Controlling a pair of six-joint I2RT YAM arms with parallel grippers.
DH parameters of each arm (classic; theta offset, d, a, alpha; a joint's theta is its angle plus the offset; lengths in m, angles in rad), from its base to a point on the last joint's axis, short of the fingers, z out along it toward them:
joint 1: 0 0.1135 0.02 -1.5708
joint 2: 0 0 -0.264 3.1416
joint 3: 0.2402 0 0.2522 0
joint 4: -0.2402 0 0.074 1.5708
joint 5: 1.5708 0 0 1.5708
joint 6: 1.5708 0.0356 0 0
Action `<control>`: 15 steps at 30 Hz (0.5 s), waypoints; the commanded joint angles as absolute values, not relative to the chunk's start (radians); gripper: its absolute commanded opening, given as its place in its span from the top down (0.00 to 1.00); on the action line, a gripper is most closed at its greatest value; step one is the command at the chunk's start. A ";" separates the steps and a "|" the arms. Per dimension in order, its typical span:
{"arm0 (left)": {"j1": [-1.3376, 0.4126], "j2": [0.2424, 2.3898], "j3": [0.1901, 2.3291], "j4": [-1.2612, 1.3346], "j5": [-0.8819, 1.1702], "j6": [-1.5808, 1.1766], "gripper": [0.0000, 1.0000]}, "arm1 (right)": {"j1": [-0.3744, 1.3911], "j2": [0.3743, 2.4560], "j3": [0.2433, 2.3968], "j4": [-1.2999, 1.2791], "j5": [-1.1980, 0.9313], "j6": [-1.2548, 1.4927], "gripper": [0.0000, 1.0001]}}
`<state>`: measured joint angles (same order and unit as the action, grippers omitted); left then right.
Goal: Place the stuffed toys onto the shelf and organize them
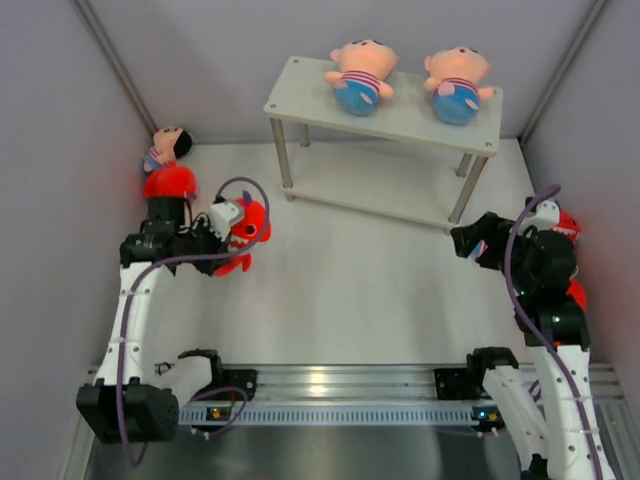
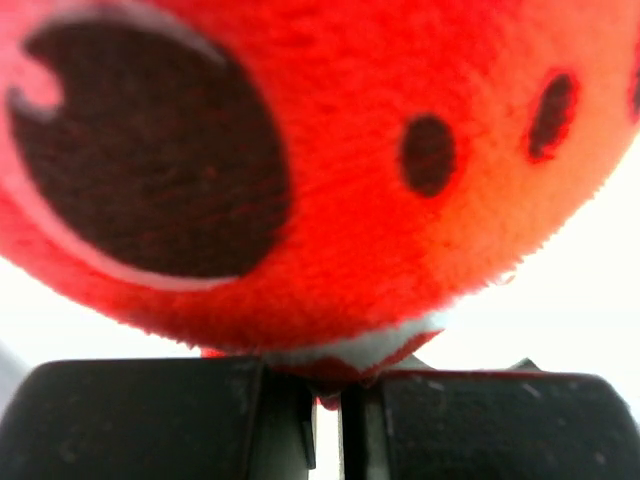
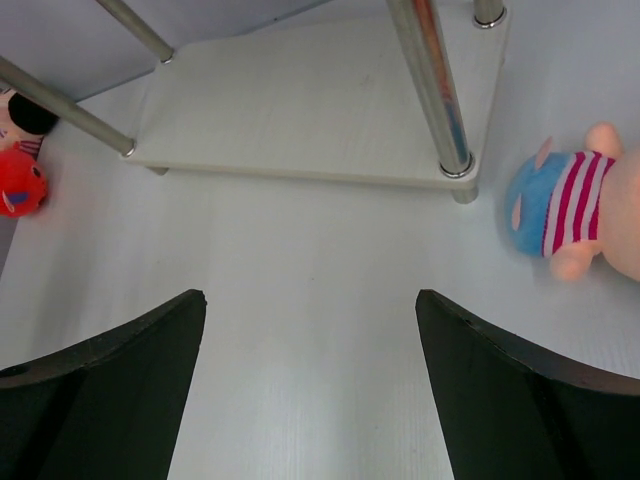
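The shelf [image 1: 400,112] stands at the back, with two peach dolls [image 1: 360,75] [image 1: 457,85] lying on its top board. My left gripper [image 1: 230,238] is shut on a red shark [image 1: 250,228] and holds it above the table at the left. In the left wrist view the shark [image 2: 350,150] fills the frame, and the gripper [image 2: 340,400] pinches a fold of its plush. My right gripper [image 1: 462,240] is open and empty near the shelf's front right leg. In its wrist view the gripper [image 3: 310,300] faces the lower board [image 3: 300,110], with a striped doll [image 3: 565,210] lying on the table to the right.
A black-haired doll [image 1: 170,145] and a red plush [image 1: 168,182] sit by the left wall, and both also show in the right wrist view [image 3: 15,180]. Red plush [image 1: 568,226] shows behind my right arm by the right wall. Silver shelf legs [image 3: 430,90] stand ahead of the right gripper.
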<state>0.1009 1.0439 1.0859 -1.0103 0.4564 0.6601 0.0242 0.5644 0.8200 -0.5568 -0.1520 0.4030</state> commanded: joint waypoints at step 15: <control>-0.554 1.725 1.610 -0.976 0.138 0.221 1.00 | 0.037 0.433 0.893 -0.673 -0.080 0.373 0.13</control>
